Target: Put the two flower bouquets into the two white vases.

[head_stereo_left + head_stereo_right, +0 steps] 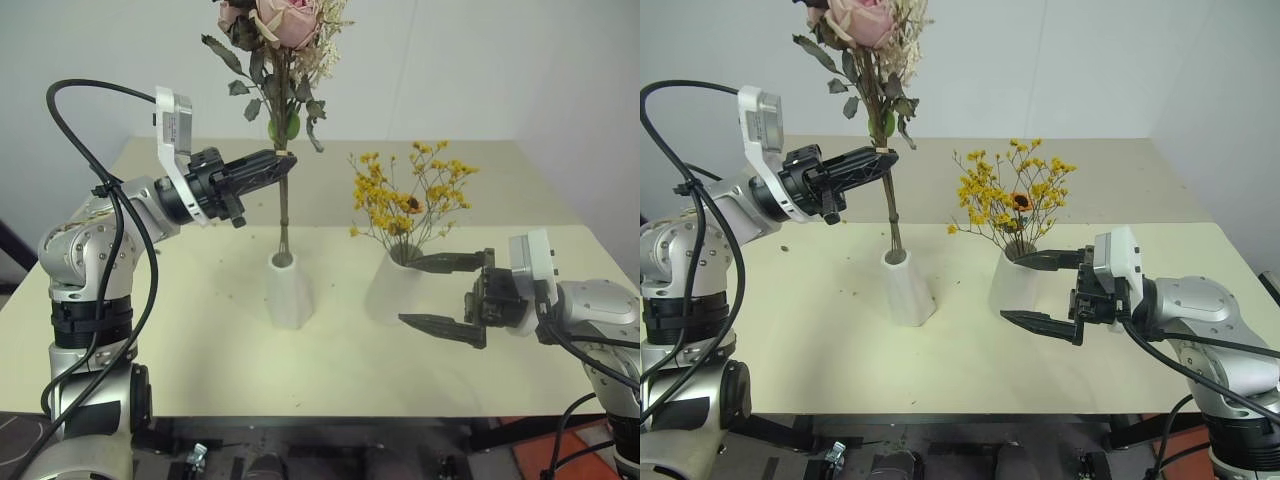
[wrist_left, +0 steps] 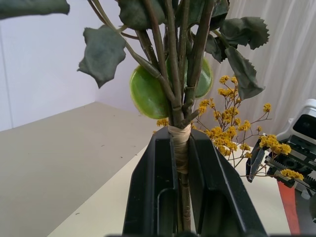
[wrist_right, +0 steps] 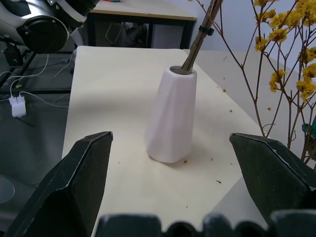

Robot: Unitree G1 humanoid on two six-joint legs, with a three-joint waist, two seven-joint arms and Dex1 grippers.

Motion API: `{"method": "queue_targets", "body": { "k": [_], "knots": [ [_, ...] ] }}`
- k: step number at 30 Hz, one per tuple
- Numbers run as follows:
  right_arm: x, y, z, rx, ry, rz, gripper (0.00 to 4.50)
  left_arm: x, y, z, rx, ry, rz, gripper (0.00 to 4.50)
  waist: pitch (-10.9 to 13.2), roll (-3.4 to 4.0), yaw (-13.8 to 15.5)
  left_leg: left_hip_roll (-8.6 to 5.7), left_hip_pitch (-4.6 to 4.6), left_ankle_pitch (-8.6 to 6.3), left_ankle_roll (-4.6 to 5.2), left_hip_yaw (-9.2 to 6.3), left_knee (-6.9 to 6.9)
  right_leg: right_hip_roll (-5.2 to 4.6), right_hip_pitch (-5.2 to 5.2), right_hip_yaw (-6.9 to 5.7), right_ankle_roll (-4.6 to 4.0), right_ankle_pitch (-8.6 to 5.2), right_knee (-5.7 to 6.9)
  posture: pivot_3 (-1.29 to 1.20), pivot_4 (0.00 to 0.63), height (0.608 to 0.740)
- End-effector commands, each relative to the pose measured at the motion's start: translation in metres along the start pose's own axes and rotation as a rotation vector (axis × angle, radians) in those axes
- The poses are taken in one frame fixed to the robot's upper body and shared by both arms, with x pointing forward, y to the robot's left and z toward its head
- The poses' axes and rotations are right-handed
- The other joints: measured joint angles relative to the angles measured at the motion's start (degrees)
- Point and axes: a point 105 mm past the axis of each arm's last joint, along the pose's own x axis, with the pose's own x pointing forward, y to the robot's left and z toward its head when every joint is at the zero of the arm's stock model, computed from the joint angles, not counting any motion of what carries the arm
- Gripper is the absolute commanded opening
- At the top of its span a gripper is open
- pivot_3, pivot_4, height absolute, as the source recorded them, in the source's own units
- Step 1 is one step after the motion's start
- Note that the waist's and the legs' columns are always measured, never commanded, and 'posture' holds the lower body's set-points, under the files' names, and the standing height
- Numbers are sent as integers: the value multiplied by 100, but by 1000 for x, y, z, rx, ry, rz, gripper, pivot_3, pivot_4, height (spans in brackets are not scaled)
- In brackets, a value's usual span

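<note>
Left claw [image 1: 282,165] pinching rose bouquet [image 1: 283,40] stem in cone vase [image 1: 288,290]; right claw [image 1: 437,292] spread

**Soft, even light over the flower table**

Bright, diffuse light fell from overhead across the cream table [image 1: 200,330], leaving only faint, soft-edged shadows at the foot of the cone vase [image 1: 288,290] and beside the wider vase [image 1: 392,290]. No hard glare appeared on the matte tabletop; the pale wall behind it was evenly lit. Head views were sharp. In the left wrist view the stems [image 2: 180,123] just beyond the black fingers [image 2: 148,197] were crisp, while the background behind them was soft. In the right wrist view the near fingers [image 3: 74,182] were slightly blurred, and the cone vase stayed clear.
</note>
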Motion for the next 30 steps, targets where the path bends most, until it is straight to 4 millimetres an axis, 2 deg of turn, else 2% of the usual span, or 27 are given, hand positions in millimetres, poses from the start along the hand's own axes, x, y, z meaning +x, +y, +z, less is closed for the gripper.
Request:
{"method": "queue_targets", "body": {
  "k": [1,19,30],
  "knots": [
    [-2,2,13,-59,-32,-3,4500,-1,-3,7,44,-16,-7,125,0,0,0,0,0,0,0,0,0,0,0,0,0,0,0,0,150,740],
    [-2,1,12,-56,-28,-9,4500,-6,-5,-3,28,14,2,125,0,0,-1,0,0,0,0,0,0,0,0,0,0,0,0,0,150,740],
    [-2,0,11,-55,-30,-13,4500,-10,-9,-17,10,37,11,125,0,0,-2,0,1,0,0,0,0,0,0,0,0,0,0,0,150,740]
  ]
}}
